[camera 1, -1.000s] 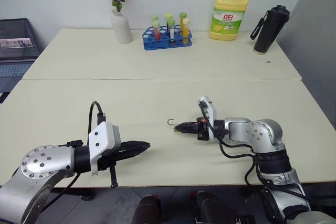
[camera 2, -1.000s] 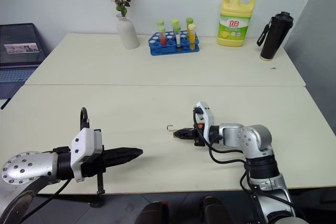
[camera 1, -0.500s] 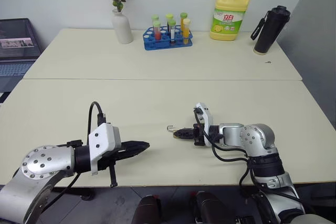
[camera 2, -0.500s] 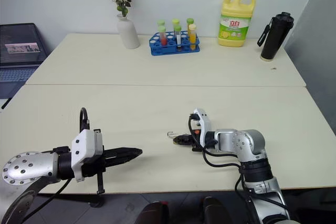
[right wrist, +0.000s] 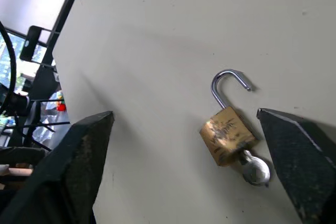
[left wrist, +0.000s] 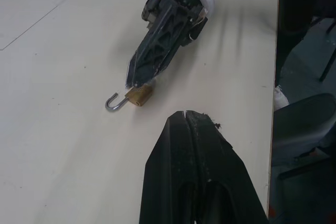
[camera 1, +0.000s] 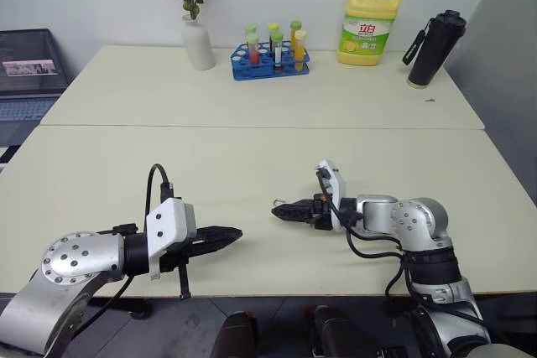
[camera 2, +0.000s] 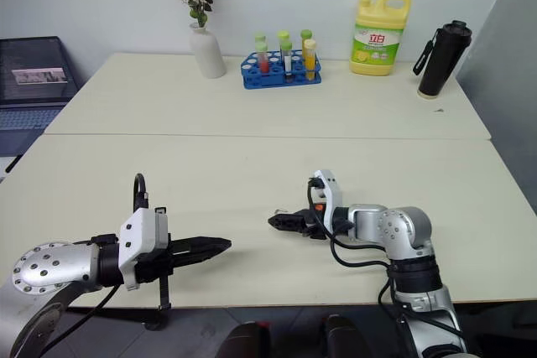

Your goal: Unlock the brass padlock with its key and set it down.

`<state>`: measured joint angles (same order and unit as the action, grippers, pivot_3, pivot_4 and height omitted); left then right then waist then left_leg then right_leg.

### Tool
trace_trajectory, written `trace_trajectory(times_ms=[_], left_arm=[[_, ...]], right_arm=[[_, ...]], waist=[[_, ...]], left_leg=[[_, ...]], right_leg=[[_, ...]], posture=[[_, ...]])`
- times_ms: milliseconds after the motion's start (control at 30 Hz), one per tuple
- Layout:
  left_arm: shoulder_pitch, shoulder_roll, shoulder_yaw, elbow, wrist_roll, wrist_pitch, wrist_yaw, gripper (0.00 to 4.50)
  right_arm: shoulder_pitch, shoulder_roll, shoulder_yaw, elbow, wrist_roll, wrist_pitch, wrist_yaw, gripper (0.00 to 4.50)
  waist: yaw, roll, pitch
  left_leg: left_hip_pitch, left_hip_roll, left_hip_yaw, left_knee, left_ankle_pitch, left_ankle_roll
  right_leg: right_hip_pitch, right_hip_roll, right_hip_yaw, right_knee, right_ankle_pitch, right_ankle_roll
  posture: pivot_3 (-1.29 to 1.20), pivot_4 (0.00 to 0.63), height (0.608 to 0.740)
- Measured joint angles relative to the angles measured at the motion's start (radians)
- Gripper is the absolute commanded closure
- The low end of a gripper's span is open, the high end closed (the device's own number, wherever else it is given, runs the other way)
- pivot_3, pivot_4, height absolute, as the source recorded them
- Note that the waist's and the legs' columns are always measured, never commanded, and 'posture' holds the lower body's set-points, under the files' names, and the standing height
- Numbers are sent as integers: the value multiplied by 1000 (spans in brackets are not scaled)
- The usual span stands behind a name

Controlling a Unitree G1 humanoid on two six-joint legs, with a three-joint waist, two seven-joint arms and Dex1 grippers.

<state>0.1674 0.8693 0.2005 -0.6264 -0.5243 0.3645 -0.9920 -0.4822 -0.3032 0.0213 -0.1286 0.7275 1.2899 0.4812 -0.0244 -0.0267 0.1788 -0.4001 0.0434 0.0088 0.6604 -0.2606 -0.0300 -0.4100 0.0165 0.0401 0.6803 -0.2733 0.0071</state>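
Observation:
The brass padlock (right wrist: 227, 135) lies flat on the cream table (camera 1: 252, 157) with its silver shackle (right wrist: 224, 84) swung open. The key (right wrist: 255, 170) is stuck in its bottom end, with only the round silvery head showing. My right gripper (right wrist: 185, 113) is open, one finger on each side of the padlock and neither touching it. From the left wrist view the padlock (left wrist: 139, 95) rests just at the tip of the right gripper (left wrist: 137, 80). My left gripper (left wrist: 185, 115) is shut and empty, hovering a short way left of the padlock, pointing toward it.
Along the far table stand a white vase with dried flowers (camera 1: 199, 44), a blue test-tube rack (camera 1: 270, 60), a yellow detergent bottle (camera 1: 369, 23) and a black bottle (camera 1: 432, 48). A laptop (camera 1: 29, 73) sits at the far left. The table's front edge is close below both grippers.
My right gripper has opened and let go of the padlock, which now lies on the table. The right hand has shifted slightly to the right. The left arm has kept still.

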Motion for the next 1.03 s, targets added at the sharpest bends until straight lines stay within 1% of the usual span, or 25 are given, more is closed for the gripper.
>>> trace_trajectory(times_ms=[133,200,233,267,300,400,500,600,667,767,1033], left_arm=[[1,-2,0,7,0,-1,-1,4500],[5,-2,2,7,0,-1,-2,4500],[12,-1,6,9,4,-3,-2,4144],[22,0,16,16,18,-8,-2,3969],[25,3,32,30,28,-14,-2,3684],[27,10,57,46,41,-27,-5,2725],[33,11,63,56,93,-66,3,1781],[43,12,74,55,133,-58,38,1781],[67,18,75,36,142,-17,57,1781],[94,36,75,26,167,-2,61,1781],[89,36,75,-12,133,37,60,1781]], right_arm=[[43,-196,49,-52,-69,-128,113,37],[69,-299,111,-71,-134,-265,221,37],[83,-348,135,-72,-169,-345,289,0],[94,-398,158,-68,-208,-452,371,0],[100,-430,165,-61,-239,-549,442,0],[98,-440,169,-55,-278,-694,539,0],[84,-440,181,-40,-303,-790,615,0],[46,-443,182,-40,-315,-862,683,0],[39,-444,184,-41,-325,-897,716,0],[40,-439,199,-32,-354,-934,731,0],[40,-428,199,-21,-355,-931,734,0]], waist=[[-5,0,0],[-7,0,0],[-9,1,1],[-11,1,1],[-12,1,1],[-13,1,1],[-11,1,1],[-9,1,1],[-8,1,2],[-7,1,2],[-6,1,2]], left_leg=[[0,1,1,-1,0,0],[0,2,1,-1,0,0],[0,2,1,-2,0,0],[0,3,1,-2,0,0],[1,3,1,-2,0,0],[1,4,0,-2,0,0],[1,4,0,-1,0,0],[1,4,1,-1,0,0],[1,3,1,-1,0,0],[1,3,1,-1,0,0],[1,3,1,0,0,0]], right_leg=[[-1,0,1,-1,0,0],[-1,1,0,-1,0,0],[-1,1,0,-1,-1,-1],[-2,2,1,0,-1,-1],[-2,3,0,0,-1,-1],[-1,6,0,0,-1,-1],[-1,5,1,1,-1,-1],[-1,4,1,0,-1,-1],[-1,2,1,0,-1,-1],[-1,1,1,0,-1,-1],[0,1,0,1,0,-1]], posture=[[0,150,740],[0,150,740],[0,150,740],[0,150,740],[0,150,740],[0,150,740],[0,150,740],[0,150,740],[0,150,740],[0,150,740],[0,150,740]])
